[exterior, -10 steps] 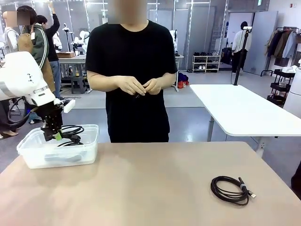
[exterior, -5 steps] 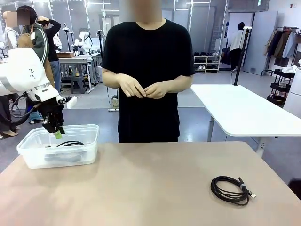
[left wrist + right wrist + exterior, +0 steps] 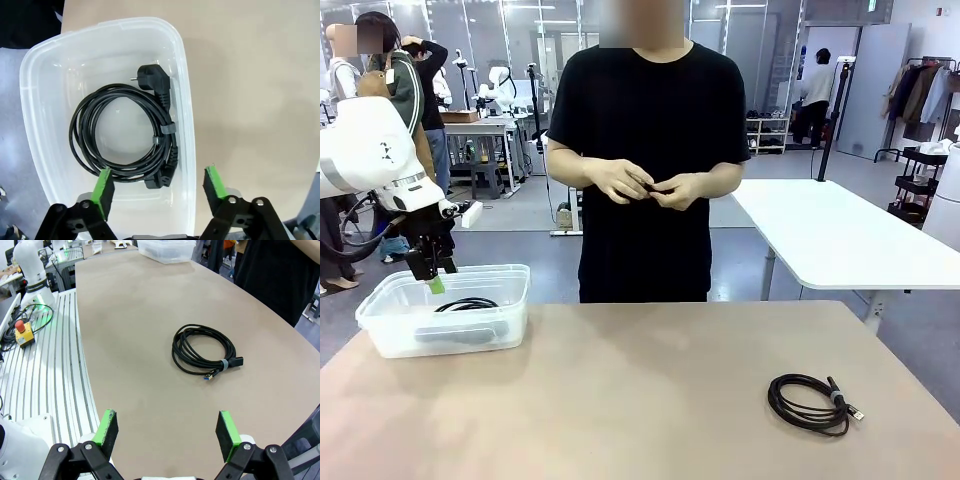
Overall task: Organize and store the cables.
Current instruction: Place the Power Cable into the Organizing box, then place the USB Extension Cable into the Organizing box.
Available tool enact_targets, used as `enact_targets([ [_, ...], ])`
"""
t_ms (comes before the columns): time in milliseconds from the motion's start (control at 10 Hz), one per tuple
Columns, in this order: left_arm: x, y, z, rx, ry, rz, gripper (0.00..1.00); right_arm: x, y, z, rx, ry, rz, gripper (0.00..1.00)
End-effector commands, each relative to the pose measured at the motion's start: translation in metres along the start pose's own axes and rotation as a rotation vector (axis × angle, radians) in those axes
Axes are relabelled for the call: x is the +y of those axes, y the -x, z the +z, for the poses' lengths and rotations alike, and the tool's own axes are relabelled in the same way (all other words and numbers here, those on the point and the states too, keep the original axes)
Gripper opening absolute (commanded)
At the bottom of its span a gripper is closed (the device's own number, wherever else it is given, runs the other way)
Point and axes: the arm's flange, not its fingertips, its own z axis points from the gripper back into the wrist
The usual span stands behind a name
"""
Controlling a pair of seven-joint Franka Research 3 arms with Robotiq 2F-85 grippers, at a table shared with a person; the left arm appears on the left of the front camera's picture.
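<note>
Left jaws: wide open, empty, above the bin [image 3: 380, 325].
Right jaws: wide open, empty, over the near worktop [image 3: 640, 400].
Done: one cable [image 3: 165, 135] lies coiled in the bin, far left.
To do: we judge the second cable [image 3: 837, 398], near right, needs storing.

Left tool [image 3: 430, 272] is holding still above the plastic tub [image 3: 380, 325]. Earlier it was near rim level, pinching the coiled cable; now it is hanging above the tub's far left rim, clear of it. Its jaws are spreading over the same stretch, going from clamped to wide apart with nothing between them.

Cable [image 3: 125, 135] is no longer being held up over the rim. It is lying flat on the tub floor, coil round, plug toward one end.

Left arm's white wrist is holding still with the tool.

Person [image 3: 655, 130] is drifting toward picture right behind the table [image 3: 650, 400], hands [image 3: 650, 187] travelling along with the body.
</note>
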Motion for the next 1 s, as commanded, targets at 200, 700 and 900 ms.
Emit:
enact_targets([
  [200, -0.0001, -0.0003, 0.0000, 0.006, 0.000, 0.010, 0.83, 0.0000, -0.0026, 0.0008, -0.012, 0.006, 0.002, 1.00],
  [700, -0.0001, -0.0003, 0.0000, 0.006, 0.000, 0.010, 0.83, 0.0000, -0.0026, 0.0008, -0.012, 0.006, 0.002, 1.00],
  [900, -0.0001, -0.0003, 0.0000, 0.006, 0.000, 0.010, 0.83, 0.0000, -0.0026, 0.0008, -0.012, 0.006, 0.002, 1.00],
])
